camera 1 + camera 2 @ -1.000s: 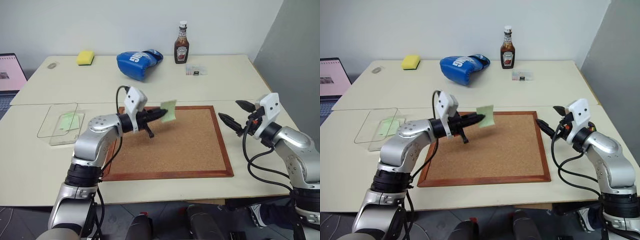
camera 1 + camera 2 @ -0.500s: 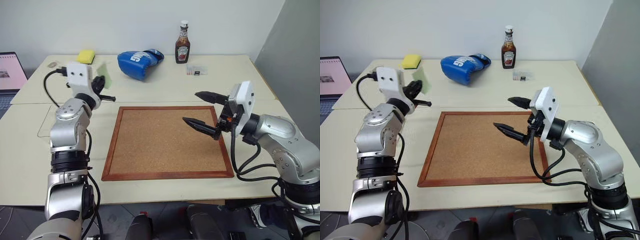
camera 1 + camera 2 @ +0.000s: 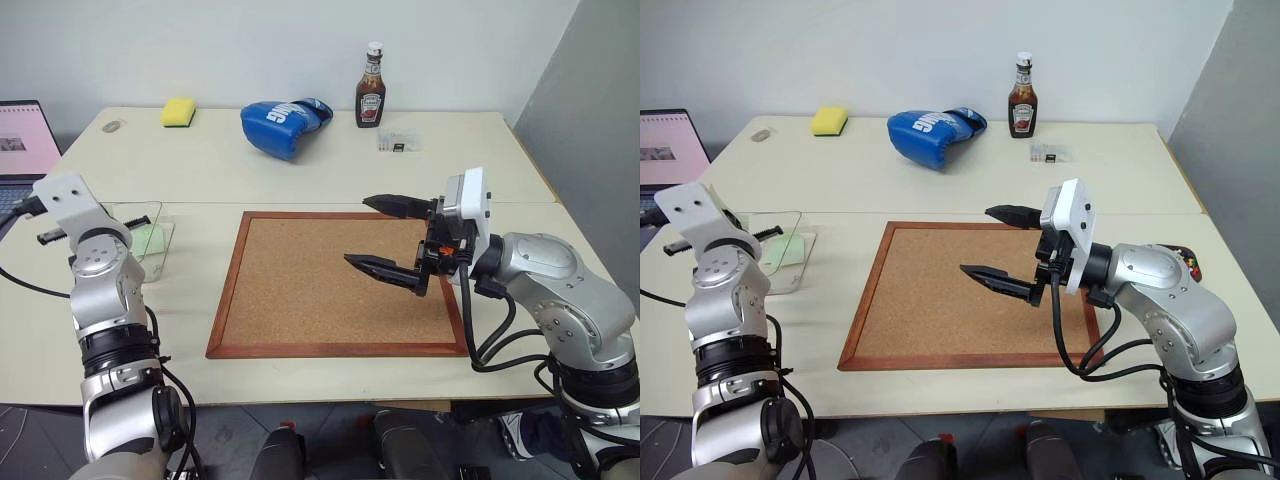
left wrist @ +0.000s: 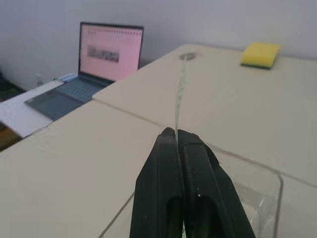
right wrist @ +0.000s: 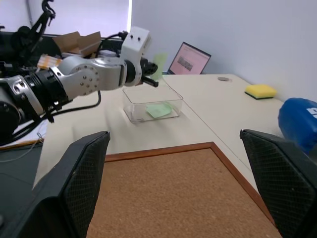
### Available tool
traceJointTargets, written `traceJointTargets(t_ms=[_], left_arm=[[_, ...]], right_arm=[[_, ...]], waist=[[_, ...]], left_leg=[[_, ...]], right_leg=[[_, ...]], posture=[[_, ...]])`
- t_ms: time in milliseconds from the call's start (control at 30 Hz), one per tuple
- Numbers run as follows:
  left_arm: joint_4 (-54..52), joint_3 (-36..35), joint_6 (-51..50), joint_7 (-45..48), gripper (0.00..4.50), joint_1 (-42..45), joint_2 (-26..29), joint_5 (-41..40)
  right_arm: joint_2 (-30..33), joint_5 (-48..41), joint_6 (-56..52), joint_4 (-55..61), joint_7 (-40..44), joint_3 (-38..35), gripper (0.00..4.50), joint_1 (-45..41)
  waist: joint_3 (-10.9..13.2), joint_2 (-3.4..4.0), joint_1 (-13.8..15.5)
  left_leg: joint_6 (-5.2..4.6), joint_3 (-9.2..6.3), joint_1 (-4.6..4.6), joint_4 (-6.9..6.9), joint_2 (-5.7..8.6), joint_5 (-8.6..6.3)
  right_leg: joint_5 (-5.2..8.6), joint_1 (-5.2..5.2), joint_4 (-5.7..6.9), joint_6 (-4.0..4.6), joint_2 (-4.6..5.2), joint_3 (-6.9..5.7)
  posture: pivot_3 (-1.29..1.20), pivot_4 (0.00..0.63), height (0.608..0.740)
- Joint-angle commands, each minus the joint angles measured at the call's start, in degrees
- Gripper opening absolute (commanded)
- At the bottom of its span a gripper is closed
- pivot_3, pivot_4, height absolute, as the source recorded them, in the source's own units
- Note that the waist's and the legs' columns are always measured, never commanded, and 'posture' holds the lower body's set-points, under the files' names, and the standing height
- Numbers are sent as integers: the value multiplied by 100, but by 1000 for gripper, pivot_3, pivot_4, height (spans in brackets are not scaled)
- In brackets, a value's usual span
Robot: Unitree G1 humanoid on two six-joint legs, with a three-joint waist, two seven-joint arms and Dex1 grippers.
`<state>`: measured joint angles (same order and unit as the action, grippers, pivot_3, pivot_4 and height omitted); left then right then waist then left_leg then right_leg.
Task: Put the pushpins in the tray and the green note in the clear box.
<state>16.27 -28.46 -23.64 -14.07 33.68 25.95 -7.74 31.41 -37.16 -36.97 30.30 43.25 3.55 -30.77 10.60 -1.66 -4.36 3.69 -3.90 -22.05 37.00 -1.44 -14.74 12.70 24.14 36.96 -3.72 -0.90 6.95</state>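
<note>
Paper-thin and pale green, the note (image 4: 180, 94) is standing edge-on from the left gripper (image 4: 177, 135), whose fingers are pinching its lower edge, just over the clear box (image 3: 150, 236) on the tabletop (image 3: 300, 170). It is looking featherlight and floppy, likely to cling to a pad, so an edge pinch is suiting it. The right gripper (image 3: 380, 232) is hovering over the corkboard (image 3: 300, 300) with fingers spread wide, gripping nothing.

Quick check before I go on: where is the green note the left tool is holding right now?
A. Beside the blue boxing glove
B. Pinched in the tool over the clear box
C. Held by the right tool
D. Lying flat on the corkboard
B: the left tool is shut on the green note, seen edge-on above the clear box.
</note>
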Motion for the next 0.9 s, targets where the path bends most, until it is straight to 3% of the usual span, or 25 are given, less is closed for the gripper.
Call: traceJointTargets(t_ms=[33, 167, 267, 767, 900], left_arm=[[-500, -130, -246, -176, 0, -45, -101, -106], [-394, -228, -301, -266, 0, -18, -125, -171], [-292, -267, -247, -327, 449, -1, -133, -182], [-500, 48, -119, -49, 3487, 87, -115, -244], [-1047, 908, 256, 672, 4169, 42, -125, -22]], right_arm=[[-4, -115, -27, 155, -71, -136, 4468, -151], [5, -132, -61, 149, -83, -141, 4468, -158], [-10, -130, -85, 136, -105, -140, 4500, -165], [7, -111, -113, 137, -197, -156, 4500, -117], [-91, 207, -146, 73, -788, -248, 4500, 8]], waist=[[0, -1, 4], [0, -1, 6], [0, -1, 7], [0, -2, 6], [0, -2, 20]], left_leg=[[0, -1, 0, 0, 0, 0], [0, -2, 0, -1, 0, 0], [0, -2, 0, -1, 0, 0], [0, -2, 0, -1, 0, 0], [0, -2, -1, -1, 1, 0]], right_leg=[[0, 0, -1, 0, 0, -1], [0, 0, 0, 1, 0, -2], [0, 0, 0, 1, -1, -2], [0, 0, 0, 1, 0, -2], [0, 0, -1, 1, 0, -3]], posture=[[0, 150, 740], [0, 150, 740], [0, 150, 740], [0, 150, 740], [0, 150, 740]])
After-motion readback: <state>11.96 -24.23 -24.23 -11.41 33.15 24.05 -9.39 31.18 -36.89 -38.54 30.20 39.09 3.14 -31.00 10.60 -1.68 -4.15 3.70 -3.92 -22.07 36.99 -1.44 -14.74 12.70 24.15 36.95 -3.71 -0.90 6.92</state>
